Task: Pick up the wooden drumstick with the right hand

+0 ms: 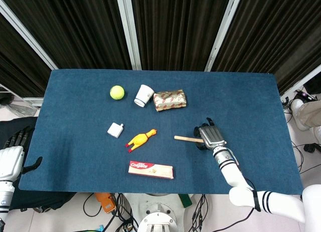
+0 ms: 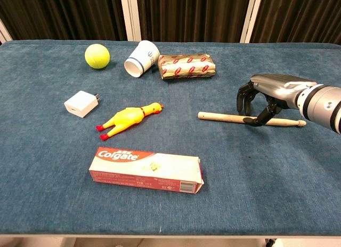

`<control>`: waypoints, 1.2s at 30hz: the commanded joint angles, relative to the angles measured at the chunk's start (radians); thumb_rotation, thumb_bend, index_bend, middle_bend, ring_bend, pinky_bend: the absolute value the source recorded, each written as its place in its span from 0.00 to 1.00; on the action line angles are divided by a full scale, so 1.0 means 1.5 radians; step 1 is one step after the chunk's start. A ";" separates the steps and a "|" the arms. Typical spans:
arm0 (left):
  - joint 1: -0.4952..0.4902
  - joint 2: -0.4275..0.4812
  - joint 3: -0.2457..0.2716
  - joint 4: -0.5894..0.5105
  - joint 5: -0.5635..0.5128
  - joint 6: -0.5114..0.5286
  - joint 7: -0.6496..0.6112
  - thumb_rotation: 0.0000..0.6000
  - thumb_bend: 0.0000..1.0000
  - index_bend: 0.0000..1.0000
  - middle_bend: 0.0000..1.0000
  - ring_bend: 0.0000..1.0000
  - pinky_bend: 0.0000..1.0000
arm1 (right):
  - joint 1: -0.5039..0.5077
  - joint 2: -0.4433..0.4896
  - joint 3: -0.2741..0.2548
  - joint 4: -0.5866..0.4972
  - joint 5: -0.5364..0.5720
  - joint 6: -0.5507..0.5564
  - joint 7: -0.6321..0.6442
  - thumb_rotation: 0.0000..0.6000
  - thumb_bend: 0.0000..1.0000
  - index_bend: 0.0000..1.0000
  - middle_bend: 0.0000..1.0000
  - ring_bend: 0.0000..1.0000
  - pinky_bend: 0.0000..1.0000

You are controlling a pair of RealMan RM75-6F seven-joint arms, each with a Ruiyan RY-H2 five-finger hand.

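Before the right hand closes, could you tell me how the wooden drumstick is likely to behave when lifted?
The wooden drumstick looks like a straight, rigid rod, so it should not flex. Being round and lying flat on the table, it may roll if the right hand nudges it sideways. The hand arches over a point near the middle, so the stick might tilt only a little when raised.
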 commanded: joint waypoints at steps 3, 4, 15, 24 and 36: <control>0.000 0.000 0.001 0.000 0.001 -0.001 0.000 1.00 0.28 0.01 0.00 0.00 0.10 | 0.009 -0.002 -0.001 -0.001 0.012 -0.003 -0.008 1.00 0.49 0.50 0.52 0.30 0.00; -0.001 0.000 0.001 0.000 0.001 -0.002 0.001 1.00 0.28 0.01 0.00 0.00 0.10 | 0.012 -0.002 -0.002 -0.001 0.016 -0.005 -0.011 1.00 0.49 0.50 0.52 0.30 0.00; -0.002 0.004 0.004 -0.001 0.004 -0.006 0.000 1.00 0.28 0.01 0.00 0.00 0.10 | 0.031 -0.009 -0.004 0.001 0.040 -0.012 -0.020 1.00 0.49 0.50 0.52 0.30 0.00; -0.004 0.005 0.007 -0.002 0.009 -0.008 0.003 1.00 0.28 0.01 0.00 0.00 0.10 | 0.047 -0.014 -0.008 0.005 0.065 -0.019 -0.031 1.00 0.49 0.51 0.53 0.31 0.00; -0.005 0.007 0.010 -0.003 0.009 -0.013 0.007 1.00 0.28 0.01 0.00 0.00 0.10 | 0.061 -0.020 -0.016 0.014 0.077 -0.032 -0.027 1.00 0.55 0.54 0.53 0.31 0.00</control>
